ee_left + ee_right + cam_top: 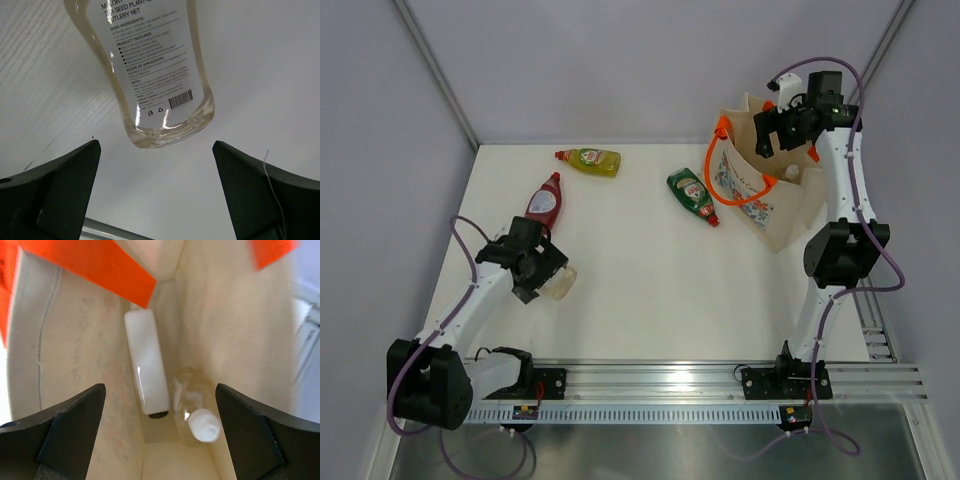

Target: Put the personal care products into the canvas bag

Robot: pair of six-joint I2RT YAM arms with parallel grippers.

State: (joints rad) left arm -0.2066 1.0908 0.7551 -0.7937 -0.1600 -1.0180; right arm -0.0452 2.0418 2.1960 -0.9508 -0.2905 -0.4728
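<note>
The beige canvas bag (770, 190) with orange handles stands at the back right. My right gripper (772, 135) hovers open over its mouth; inside lie the flat white bottle (146, 371) and a clear amber white-capped bottle (196, 412). On the table lie the yellow bottle (590, 160), the red bottle (544, 202) and the green bottle (693, 195). My left gripper (533, 275) is open just above the second clear amber bottle (150, 70), which lies flat on the table ahead of the fingertips (75, 175).
Grey walls close in the white table (640, 280) at the back and sides. An aluminium rail (720, 385) with both arm bases runs along the near edge.
</note>
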